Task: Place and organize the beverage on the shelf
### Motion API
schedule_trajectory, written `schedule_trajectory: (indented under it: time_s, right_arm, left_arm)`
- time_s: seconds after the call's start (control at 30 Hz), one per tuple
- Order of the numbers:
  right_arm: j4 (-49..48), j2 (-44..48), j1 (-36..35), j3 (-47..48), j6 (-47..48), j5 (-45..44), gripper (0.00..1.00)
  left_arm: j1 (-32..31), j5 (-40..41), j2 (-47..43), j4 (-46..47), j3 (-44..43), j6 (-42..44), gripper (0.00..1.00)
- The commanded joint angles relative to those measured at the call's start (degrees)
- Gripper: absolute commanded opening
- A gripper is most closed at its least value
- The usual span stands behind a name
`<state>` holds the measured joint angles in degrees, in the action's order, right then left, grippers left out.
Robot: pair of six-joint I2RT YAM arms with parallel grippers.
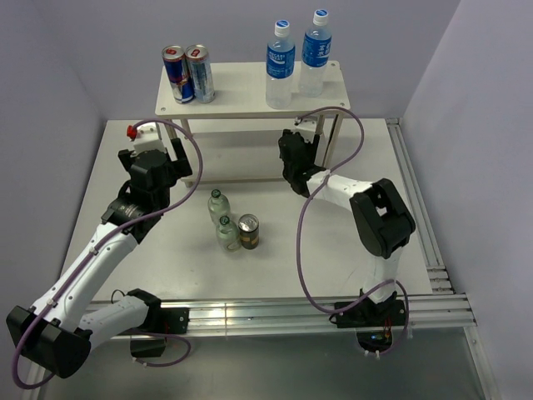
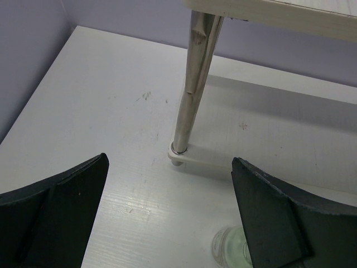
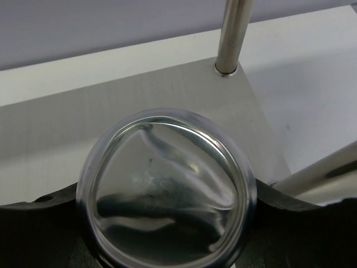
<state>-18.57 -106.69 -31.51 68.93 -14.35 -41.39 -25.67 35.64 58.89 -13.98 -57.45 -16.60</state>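
Silver-ended can point(image 3: 166, 190) sits clamped between my right fingers point(image 3: 33, 234), over the shelf's point(image 3: 56, 123) lower board; from overhead my wrist hides it. My left fingers point(image 2: 50, 212) gape wide before a shelf leg point(image 2: 192, 84). Two bottles point(image 1: 281, 60) atop the shelf carry blue labels, writing unreadable.

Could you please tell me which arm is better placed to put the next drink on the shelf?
Right: the right gripper holds a can at the shelf's lower board, while the left gripper hangs open and empty beside a shelf leg.
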Motion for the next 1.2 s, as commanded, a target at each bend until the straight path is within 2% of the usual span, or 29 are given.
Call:
schedule_trajectory:
  time_s: [0.0, 0.3, 0.37, 0.4, 0.5, 0.67, 0.97, 1.17]
  right_arm:
    - [-7.27, -0.79, 1.09, 4.20, 1.43, -2.21, 0.00]
    - [-5.70, -3.87, 2.33, 6.04, 1.96, -2.82, 0.00]
    - [-4.47, -3.87, 2.33, 6.22, 1.43, -2.91, 0.07]
    - [-4.46, -3.70, 2.33, 5.87, 1.34, -2.91, 0.20]
    - [-4.90, -2.82, 2.33, 4.64, 0.99, -2.73, 0.45]
    - [-4.46, -2.11, 2.33, 3.58, 0.73, -2.91, 0.51]
    - [-4.37, -0.27, 2.24, 1.30, 0.03, -2.82, 0.85]
    - [-3.94, 1.40, 2.06, -0.98, -0.94, -2.82, 0.94]
  left_arm:
    - [0.18, -0.13, -0.09, 2.29, -0.29, 0.43, 0.99]
    - [0.27, 0.22, 0.26, 2.20, -0.38, 0.43, 0.99]
    - [0.27, 0.13, 0.43, 2.20, -0.38, 0.52, 0.99]
    - [0.18, 0.05, 0.52, 2.20, -0.38, 0.43, 0.99]
    - [0.18, 0.05, 0.61, 2.20, -0.56, 0.52, 0.99]
    - [0.18, 0.13, 0.34, 2.20, -0.38, 0.52, 0.99]
    - [0.27, 0.13, -0.01, 2.20, -0.38, 0.52, 0.99]
    - [0.36, 0.31, -0.27, 2.29, -0.29, 0.60, 0.99]
